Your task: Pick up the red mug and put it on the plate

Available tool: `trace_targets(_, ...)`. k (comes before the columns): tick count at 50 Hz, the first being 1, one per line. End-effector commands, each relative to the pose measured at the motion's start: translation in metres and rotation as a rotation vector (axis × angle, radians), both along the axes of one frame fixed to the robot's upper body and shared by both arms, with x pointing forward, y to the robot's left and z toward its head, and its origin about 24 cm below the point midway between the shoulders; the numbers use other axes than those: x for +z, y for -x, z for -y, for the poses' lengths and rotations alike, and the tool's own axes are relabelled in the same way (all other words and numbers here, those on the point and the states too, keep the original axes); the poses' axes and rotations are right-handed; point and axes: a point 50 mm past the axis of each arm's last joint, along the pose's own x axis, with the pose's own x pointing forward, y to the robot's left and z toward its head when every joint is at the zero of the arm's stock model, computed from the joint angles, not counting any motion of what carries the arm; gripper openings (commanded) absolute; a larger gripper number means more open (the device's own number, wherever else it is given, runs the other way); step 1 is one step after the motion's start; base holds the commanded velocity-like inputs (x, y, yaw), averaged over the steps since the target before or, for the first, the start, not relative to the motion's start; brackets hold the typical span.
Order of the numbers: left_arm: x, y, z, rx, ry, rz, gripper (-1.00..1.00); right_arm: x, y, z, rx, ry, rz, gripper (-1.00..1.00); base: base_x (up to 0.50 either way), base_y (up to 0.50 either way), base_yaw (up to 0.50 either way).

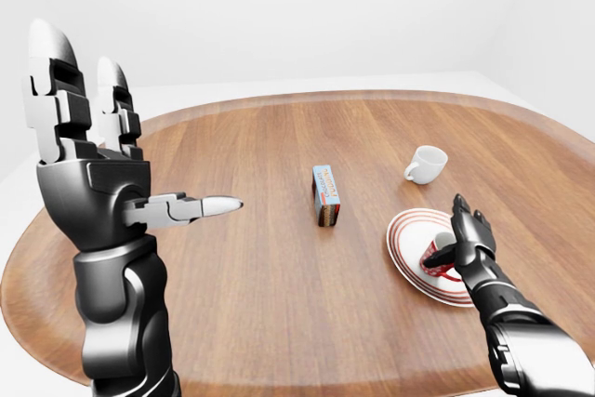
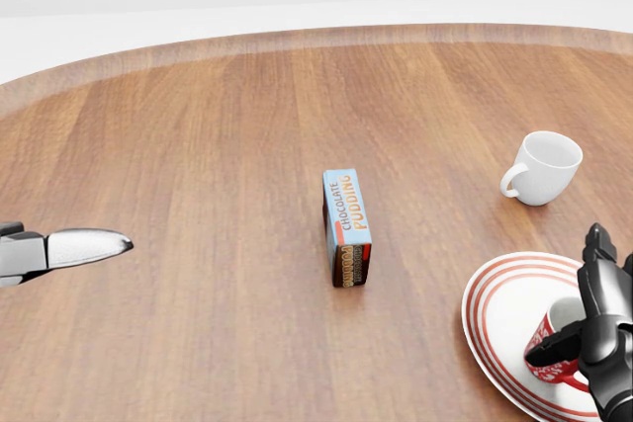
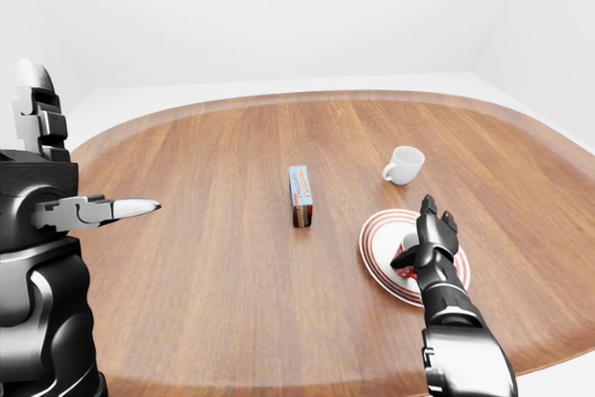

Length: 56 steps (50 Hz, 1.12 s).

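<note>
The red mug with white lettering stands on the red-ringed white plate at the lower right of the head view. My right hand is open just right of the mug. Its fingers stretch straight up and away from the cup, while the thumb still lies against the cup's side. Part of the mug is hidden behind that hand. My left hand is raised at the far left of the left-eye view, open and empty, with one finger pointing right.
A white mug sits above the plate in the head view. A chocolate pudding box stands on its long edge at the middle of the round wooden table. The table's near edge runs just below the plate.
</note>
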Motion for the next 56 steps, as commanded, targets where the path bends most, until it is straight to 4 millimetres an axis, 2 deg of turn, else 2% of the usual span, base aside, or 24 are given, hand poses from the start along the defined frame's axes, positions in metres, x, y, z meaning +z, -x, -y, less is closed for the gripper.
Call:
trace_targets(1, -0.002, -0.002, 0.0, 0.008, -0.005, -0.012, 1.0, 0.002, -0.002, -0.002, 0.004, -0.013, -0.001, 1.0, 0.0, 0.0, 0.0)
trace_targets(5, -0.002, -0.002, -0.001, 0.01, -0.006, -0.015, 1.0, 0.017, -0.011, -0.007, 0.014, -0.061, 0.034, 1.0, 0.0, 0.0, 0.0)
trace_targets(8, -0.003, -0.002, 0.0, 0.008, -0.005, -0.015, 1.0, 0.031, -0.019, -0.02, 0.101, -0.087, 0.083, 1.0, 0.0, 0.0, 0.0)
trace_targets(12, -0.004, -0.003, 0.0, 0.01, -0.014, -0.022, 1.0, 0.062, -0.026, -0.047, 0.268, -0.095, 0.176, 1.0, 0.0, 0.0, 0.0)
trace_targets(14, -0.004, -0.002, 0.0, 0.008, -0.013, -0.024, 1.0, 0.081, -0.028, -0.06, 0.358, -0.045, 0.205, 1.0, 0.0, 0.0, 0.0)
trace_targets(24, -0.004, -0.002, -0.001, 0.008, -0.009, -0.022, 1.0, 0.136, -0.031, -0.088, 0.532, 0.02, 0.282, 1.0, 0.0, 0.0, 0.0)
trace_targets(26, -0.005, -0.003, 0.0, 0.009, -0.01, -0.026, 1.0, 0.153, -0.032, -0.102, 0.598, -0.057, 0.342, 1.0, 0.0, 0.0, 0.0)
trace_targets(30, -0.005, -0.003, -0.001, 0.012, -0.011, -0.029, 1.0, 0.171, -0.033, -0.109, 0.641, -0.052, 0.39, 1.0, 0.0, 0.0, 0.0)
trace_targets(35, -0.004, -0.002, -0.002, 0.016, -0.012, -0.022, 1.0, 0.194, -0.035, -0.11, 0.653, -0.191, 0.548, 1.0, 0.0, 0.0, 0.0)
trace_targets(44, -0.001, -0.001, -0.003, 0.015, -0.009, -0.01, 1.0, 0.211, -0.024, -0.093, 0.582, -0.486, 0.84, 1.0, 0.0, 0.0, 0.0)
trace_targets(49, -0.002, -0.003, -0.003, 0.019, -0.012, -0.015, 1.0, 0.2, -0.022, -0.081, 0.516, -0.542, 0.857, 1.0, 0.0, 0.0, 0.0)
trace_targets(56, -0.001, -0.002, -0.002, 0.015, -0.011, -0.011, 1.0, 0.176, -0.018, -0.077, 0.457, -0.621, 0.823, 1.0, 0.0, 0.0, 0.0)
